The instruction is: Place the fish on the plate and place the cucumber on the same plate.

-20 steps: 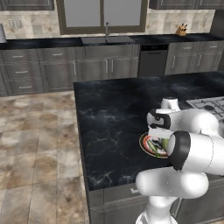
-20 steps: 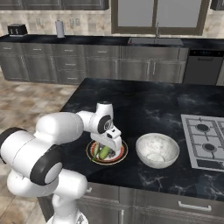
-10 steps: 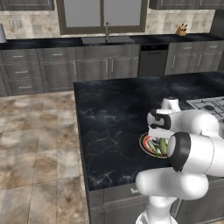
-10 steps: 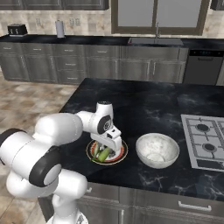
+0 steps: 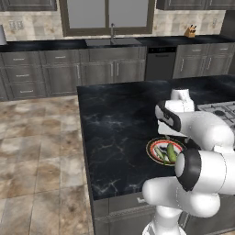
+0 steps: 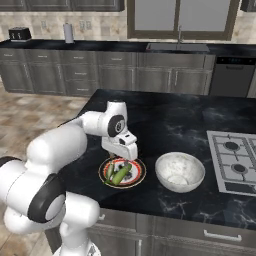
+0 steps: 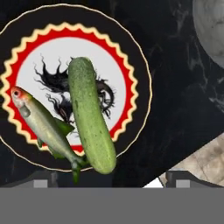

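The plate (image 7: 141, 65) has a dark outer band, a red and cream wavy ring and a pale middle. The green cucumber (image 7: 90, 114) lies across that middle. Beside it rests the slim silvery-green fish (image 7: 43, 126), its tail touching the cucumber's near end. My gripper (image 7: 111, 182) hangs just above them, open, its fingertips (image 7: 42, 183) spread wide with nothing between. From the right base view the gripper (image 6: 123, 158) hovers over the plate (image 6: 140, 175), which holds the cucumber (image 6: 121, 175) and the fish (image 6: 110, 172). In the left base view the plate (image 5: 150, 148) carries the cucumber (image 5: 171, 152) and the fish (image 5: 160, 154).
A deep white bowl (image 6: 180, 171) stands right of the plate on the black island counter (image 6: 165, 120). The stove top (image 6: 234, 161) lies further right. The counter's front edge runs close below the plate, with the tiled floor (image 5: 36, 151) to the left.
The jaws have spread wide apart and let go of the cucumber, which now lies on the plate beside the fish. The arm has risen.
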### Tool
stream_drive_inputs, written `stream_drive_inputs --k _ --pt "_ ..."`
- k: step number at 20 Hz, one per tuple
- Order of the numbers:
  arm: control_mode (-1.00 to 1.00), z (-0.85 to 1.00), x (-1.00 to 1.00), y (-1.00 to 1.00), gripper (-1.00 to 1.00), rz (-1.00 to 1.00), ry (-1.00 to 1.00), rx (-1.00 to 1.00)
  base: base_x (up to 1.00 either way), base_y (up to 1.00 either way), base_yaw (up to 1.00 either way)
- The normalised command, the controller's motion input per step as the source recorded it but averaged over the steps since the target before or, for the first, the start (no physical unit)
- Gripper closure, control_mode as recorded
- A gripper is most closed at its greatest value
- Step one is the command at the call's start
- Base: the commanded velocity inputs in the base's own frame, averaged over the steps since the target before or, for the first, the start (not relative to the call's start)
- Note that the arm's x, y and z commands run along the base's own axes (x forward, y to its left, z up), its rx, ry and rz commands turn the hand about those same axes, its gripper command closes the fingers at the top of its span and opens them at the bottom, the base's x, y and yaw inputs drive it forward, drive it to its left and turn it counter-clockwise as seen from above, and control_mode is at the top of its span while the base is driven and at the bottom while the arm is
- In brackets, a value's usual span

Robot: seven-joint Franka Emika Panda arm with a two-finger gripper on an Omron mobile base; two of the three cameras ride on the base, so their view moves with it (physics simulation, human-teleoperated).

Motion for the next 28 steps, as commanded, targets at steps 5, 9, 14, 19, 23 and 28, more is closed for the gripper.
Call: stream_drive_inputs --k 5,9,14,19,23,28 --pt "-1.0 0.14 -0.98 0.0 -1.0 0.0 -0.03 0.0 0.0 0.0 0.0" --pt "-1.0 0.2 -0.78 0.16 -1.0 0.0 -0.01 -0.03 0.0 0.0 0.0" --pt "-1.0 0.3 -0.18 0.39 -1.0 0.0 -0.01 -0.07 0.0 0.0 0.0" --pt "-1.0 0.03 0.0 0.44 -1.0 0.0 -0.11 -0.03 0.0 0.0 0.0" --pt "-1.0 0.0 -0.09 0.22 -1.0 0.0 -0.21 0.0 0.0 0.0 0.0" --pt "-1.0 -0.08 -0.05 -0.04 -1.0 0.0 -0.12 0.01 0.0 0.0 0.0"
